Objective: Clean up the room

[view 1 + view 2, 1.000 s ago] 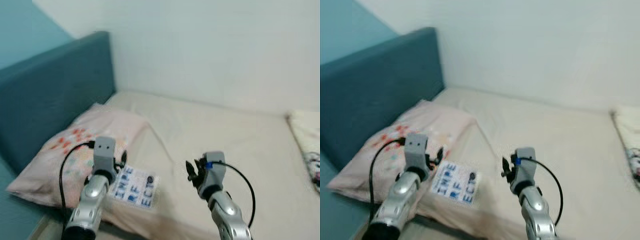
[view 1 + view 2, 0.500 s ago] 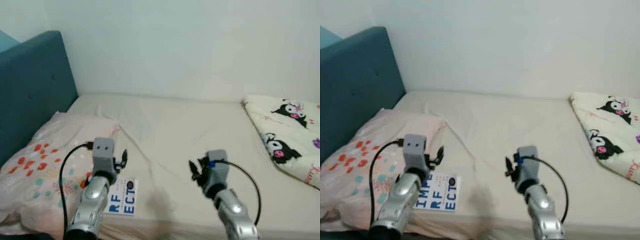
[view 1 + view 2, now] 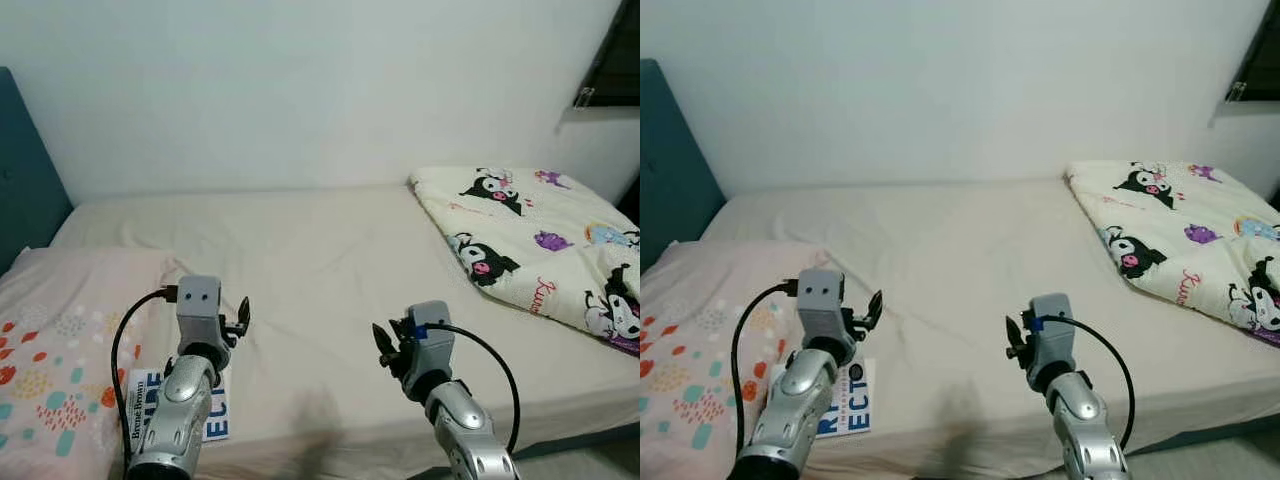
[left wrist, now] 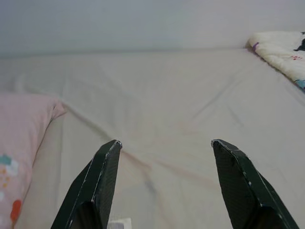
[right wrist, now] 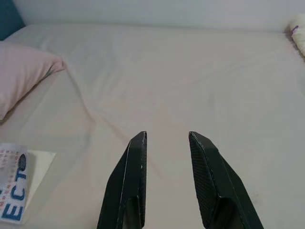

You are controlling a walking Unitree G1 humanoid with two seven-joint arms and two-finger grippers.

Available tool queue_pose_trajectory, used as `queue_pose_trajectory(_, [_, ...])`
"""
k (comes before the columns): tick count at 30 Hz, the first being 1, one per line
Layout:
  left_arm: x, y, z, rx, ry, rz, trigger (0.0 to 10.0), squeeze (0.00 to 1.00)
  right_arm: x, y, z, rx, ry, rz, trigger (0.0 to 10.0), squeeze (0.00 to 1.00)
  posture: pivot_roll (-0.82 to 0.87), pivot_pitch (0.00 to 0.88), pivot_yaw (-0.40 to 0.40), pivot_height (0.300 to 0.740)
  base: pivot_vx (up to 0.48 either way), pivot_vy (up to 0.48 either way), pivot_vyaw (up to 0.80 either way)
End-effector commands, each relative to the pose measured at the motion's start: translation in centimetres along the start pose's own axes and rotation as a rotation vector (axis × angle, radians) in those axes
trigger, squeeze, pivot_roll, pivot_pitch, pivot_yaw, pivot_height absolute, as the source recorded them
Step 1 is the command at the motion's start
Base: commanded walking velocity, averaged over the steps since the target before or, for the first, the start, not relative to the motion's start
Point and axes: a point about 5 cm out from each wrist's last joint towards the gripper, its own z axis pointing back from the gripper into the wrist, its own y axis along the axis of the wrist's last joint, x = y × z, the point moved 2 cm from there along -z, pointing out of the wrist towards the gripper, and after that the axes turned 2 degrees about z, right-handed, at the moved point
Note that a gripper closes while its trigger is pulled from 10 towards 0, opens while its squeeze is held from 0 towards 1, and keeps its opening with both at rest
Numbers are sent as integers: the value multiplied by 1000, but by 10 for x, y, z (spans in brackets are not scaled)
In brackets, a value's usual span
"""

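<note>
- Bed [image 3: 330, 250] with a cream sheet spans the head views, its far edge against the white wall [image 3: 300, 90] at 12 o'clock and its near edge running under both arms at 6 o'clock.
- Broad bare sheet lies open between the pillow and the blanket, creased but with nothing on it.
- Pink patterned pillow [image 3: 55, 330] sits at 9 o'clock, with a sliver of teal headboard [image 3: 20, 200] behind it at 10 o'clock.
- Cartoon-print blanket [image 3: 530, 240] is heaped at 2 to 3 o'clock, reaching the bed's right edge; a dark window corner [image 3: 615, 60] shows above it.
- Book [image 3: 848, 410] lies flat on the sheet at 7 o'clock, just beside the pillow's near corner and close to the bed's near edge, partly hidden by the left arm. Its long axis runs roughly from 6 to 12 o'clock, and the blue cover letters read sideways.
- Left claw [image 4: 164, 145] hovers above the sheet near the book, fingers spread wide and gripping nothing.
- Right claw [image 5: 167, 138] hovers over bare sheet at 5 o'clock, well apart from the book, fingers parted by a narrower gap and empty.
</note>
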Motion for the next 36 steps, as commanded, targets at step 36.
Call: queue_pose_trajectory(36, [4, -1, 6, -44, -21, -1, 10000, 0, 4, 0, 2, 11, -56, -26, 10000, 0, 8, 0, -13, 710, 0, -428, 138])
